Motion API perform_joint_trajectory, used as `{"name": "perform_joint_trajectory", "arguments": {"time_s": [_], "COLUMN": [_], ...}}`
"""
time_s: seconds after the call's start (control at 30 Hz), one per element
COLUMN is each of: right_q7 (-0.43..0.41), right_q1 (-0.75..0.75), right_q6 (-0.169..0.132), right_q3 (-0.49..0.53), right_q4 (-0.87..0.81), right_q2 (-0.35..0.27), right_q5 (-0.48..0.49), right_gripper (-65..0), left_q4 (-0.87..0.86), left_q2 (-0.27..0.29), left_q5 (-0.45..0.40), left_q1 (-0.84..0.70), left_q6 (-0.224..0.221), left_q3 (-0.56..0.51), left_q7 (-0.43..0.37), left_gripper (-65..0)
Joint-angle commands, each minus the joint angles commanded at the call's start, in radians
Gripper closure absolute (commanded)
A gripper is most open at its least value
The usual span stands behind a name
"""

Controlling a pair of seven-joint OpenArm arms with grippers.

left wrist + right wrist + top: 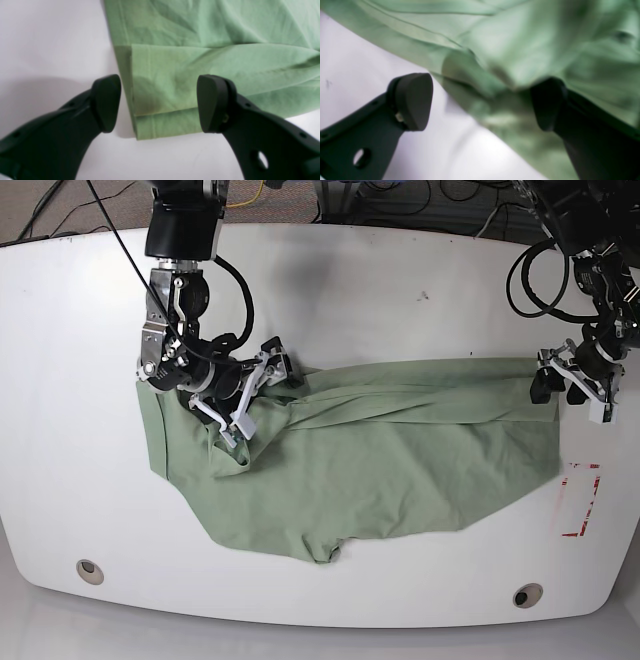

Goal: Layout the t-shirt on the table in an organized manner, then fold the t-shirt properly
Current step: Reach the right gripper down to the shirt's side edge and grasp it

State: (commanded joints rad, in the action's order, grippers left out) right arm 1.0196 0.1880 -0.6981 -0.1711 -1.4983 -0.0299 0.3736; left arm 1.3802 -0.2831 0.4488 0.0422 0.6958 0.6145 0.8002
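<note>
I see the t-shirt [370,470] spread across the middle of the table [330,290], lying wide from left to right in the base view, with creases running along its far edge and a rumpled point of cloth hanging toward the near edge. It is not yet folded neatly; the left part is bunched under my right arm.

My left gripper [158,102] sits at the shirt's right far corner in the base view. Through the left wrist camera its two dark fingers [107,102] stand wide apart, one over bare table and the other over the cloth, with a doubled hem corner lying flat between them. Nothing is pinched there.

My right gripper [482,102] is at the shirt's left far part. In the right wrist view its fingers are likewise spread, one over white table, the other partly covered by a blurred fold of green fabric. Cloth lies between them, but they are not closed on it.

A red tape mark [580,500] sits near the table's right edge, just right of the shirt, and two grey grommet holes [90,571] lie along the near edge.
</note>
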Motion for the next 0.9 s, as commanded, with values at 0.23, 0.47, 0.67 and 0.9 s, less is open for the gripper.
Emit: {"name": "perform_joint_trajectory", "arguments": {"time_s": [0.23,0.47,0.67,0.9], "right_q7": [-0.032,-0.103,-0.034,0.106], "right_q1": [0.178,0.353,0.364,0.176], "right_q6": [0.000,0.000,0.000,0.000], "right_q3": [0.000,-0.005,-0.006,-0.008], "right_q4": [0.138,0.328,0.235,-0.074], "right_q2": [0.009,0.003,-0.005,-0.034], "right_q5": [0.000,0.008,0.008,0.009], "right_gripper": [-57.7,-57.7,-57.7,-57.7], "left_q4": [0.002,0.002,0.002,0.002], "left_q2": [0.000,0.000,0.000,0.000], "left_q5": [0.002,0.002,0.002,0.003], "left_q1": [-0.021,-0.021,-0.021,-0.017], "left_q6": [0.000,0.000,0.000,0.000], "left_q3": [0.000,0.000,0.000,0.000], "left_q7": [0.000,0.000,0.000,0.000], "left_gripper": [-44.6,-44.6,-44.6,-44.6]}}
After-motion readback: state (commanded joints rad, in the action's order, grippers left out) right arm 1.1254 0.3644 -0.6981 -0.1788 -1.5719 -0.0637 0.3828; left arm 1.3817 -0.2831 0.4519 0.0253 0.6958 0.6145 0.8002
